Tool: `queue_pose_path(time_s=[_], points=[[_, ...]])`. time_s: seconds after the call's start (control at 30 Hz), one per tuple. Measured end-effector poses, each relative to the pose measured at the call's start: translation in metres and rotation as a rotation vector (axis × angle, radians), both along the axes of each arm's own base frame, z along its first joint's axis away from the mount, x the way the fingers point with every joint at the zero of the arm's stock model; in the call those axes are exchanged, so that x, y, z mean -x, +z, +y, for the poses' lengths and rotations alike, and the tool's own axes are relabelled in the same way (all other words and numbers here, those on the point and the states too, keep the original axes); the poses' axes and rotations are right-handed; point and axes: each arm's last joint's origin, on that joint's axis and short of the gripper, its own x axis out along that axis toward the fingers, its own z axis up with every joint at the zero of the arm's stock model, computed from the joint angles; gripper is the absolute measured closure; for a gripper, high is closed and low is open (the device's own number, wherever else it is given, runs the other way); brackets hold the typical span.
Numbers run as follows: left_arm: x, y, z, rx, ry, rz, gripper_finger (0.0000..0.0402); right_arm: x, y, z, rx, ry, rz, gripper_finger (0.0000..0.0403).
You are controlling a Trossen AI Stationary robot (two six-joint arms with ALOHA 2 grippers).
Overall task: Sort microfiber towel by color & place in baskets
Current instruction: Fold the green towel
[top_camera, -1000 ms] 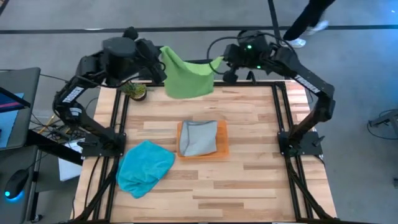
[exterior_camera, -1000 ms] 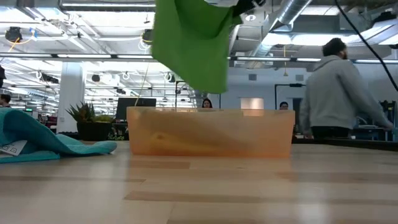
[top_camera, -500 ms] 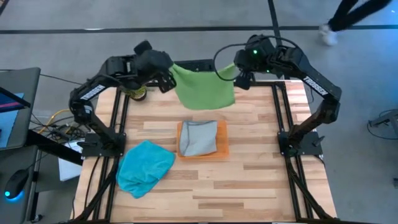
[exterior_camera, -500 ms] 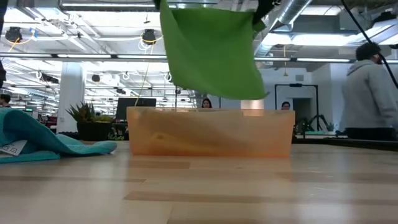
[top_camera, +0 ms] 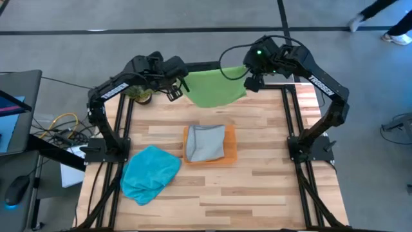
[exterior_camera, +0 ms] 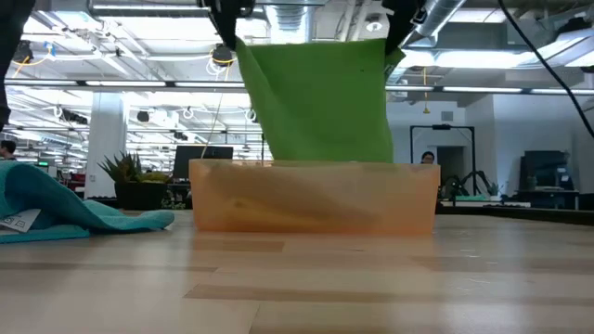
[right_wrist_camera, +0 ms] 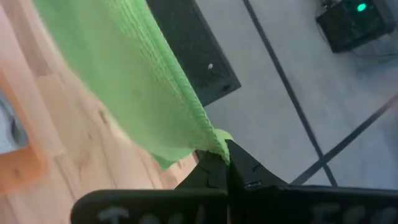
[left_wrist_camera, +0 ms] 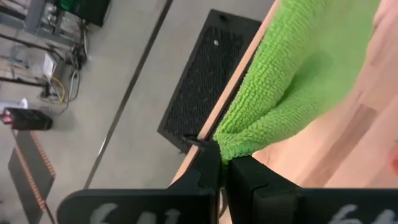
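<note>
The left claw (top_camera: pixel 178 87) and right claw (top_camera: pixel 250 82) each pinched 1 corner of the green towel (top_camera: pixel 214 87), stretched above the tabletop (top_camera: pixel 257 167) at 12 o'clock of the orange tray (top_camera: pixel 230 154). Step: transport. Next move likely requires bringing the claws closer together.

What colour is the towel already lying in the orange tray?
Grey: the towel in the orange tray shows best in the high view.
</note>
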Motion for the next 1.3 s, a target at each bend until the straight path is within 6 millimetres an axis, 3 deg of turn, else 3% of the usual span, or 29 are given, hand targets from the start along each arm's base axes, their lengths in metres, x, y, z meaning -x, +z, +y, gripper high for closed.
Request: queue_pose_path(time_s=[0.33, 0.53, 0.8, 1.1, 1.3], points=[[-0.004, -0.010, 0.024, -0.001, 0.089, 0.005, 0.0401, -0.018, -0.019, -0.016, -0.025, -0.021, 0.051, 0.0399], [0.003, -0.012, 0.043, -0.014, 0.144, 0.010, 0.0401, -0.037, -0.030, -0.038, 0.044, -0.065, 0.034, 0.0399], [0.002, -0.026, 0.076, 0.010, 0.190, 0.029, 0.0401, -0.041, -0.038, -0.061, 0.073, -0.125, 0.014, 0.0399], [-0.009, -0.041, 0.079, 0.120, 0.119, 0.055, 0.0401, -0.035, -0.042, -0.056, -0.039, -0.123, 0.023, 0.0399], [-0.016, -0.052, 0.070, 0.177, 0.074, 0.140, 0.0401, -0.047, -0.052, -0.041, -0.109, -0.065, 0.065, 0.0399]])
